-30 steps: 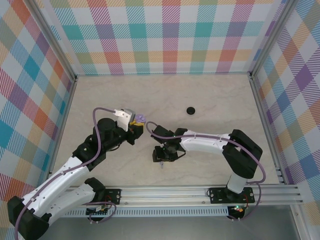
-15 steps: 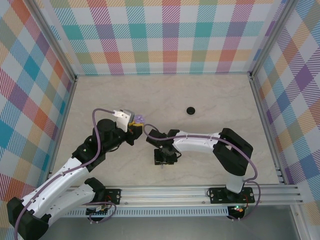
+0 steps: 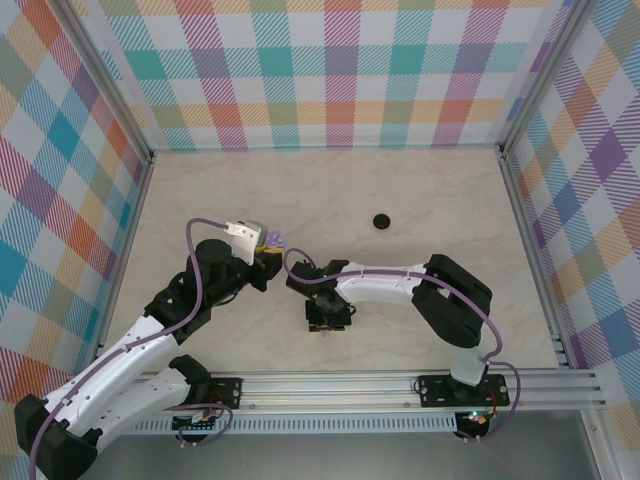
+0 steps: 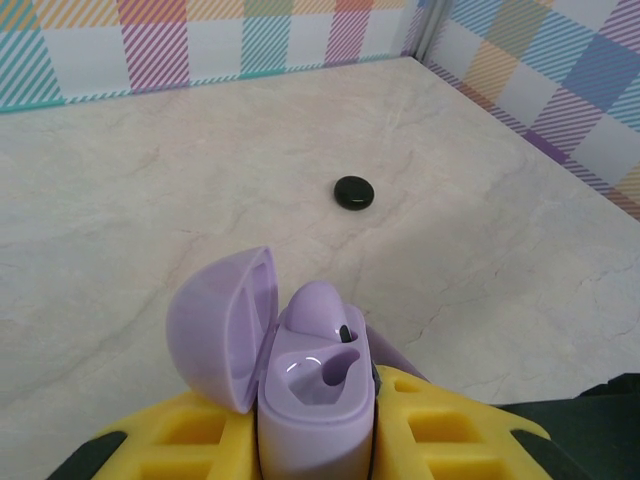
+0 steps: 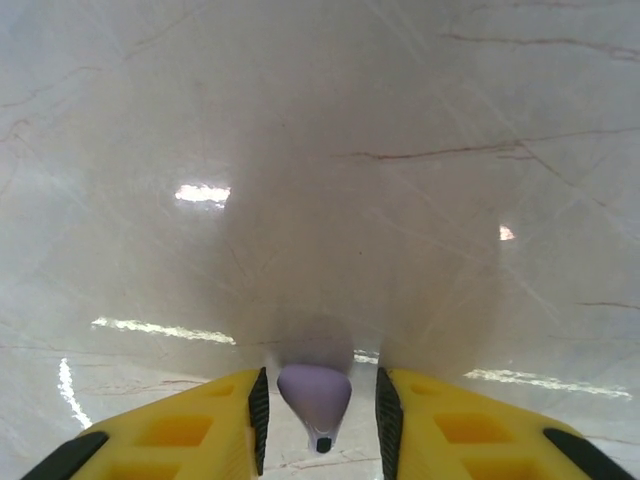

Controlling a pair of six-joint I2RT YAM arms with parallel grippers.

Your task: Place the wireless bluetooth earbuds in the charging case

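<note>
At the near side of the pale marble-patterned surface [image 3: 450, 200], the right arm's yellow fingers [image 5: 200, 430] point down at the tabletop and stand slightly apart. A tiny pale lavender stemmed earbud [image 5: 314, 390] lies between them on the surface. A thin gap shows on each side of the bud, so neither black pad visibly touches it.

A little farther back and to the left, the left arm's yellow fingers [image 4: 190, 440] are clamped on the base of a pale lavender round charging case [image 4: 305, 410], holding it upright. The case's domed lid [image 4: 215, 325] is swung open to the left. Inside, a second pale lavender earbud [image 4: 318, 303] sits in the rear socket with its rounded head standing proud of the rim. The front socket [image 4: 305, 368] is an empty, glossy hollow. In the overhead view the two sets of fingers are near each other but do not touch.

Farther still, toward the checked back wall [image 3: 330, 70], a small glossy black round case [image 3: 381, 220] lies alone on the surface, well apart from both arms.
</note>
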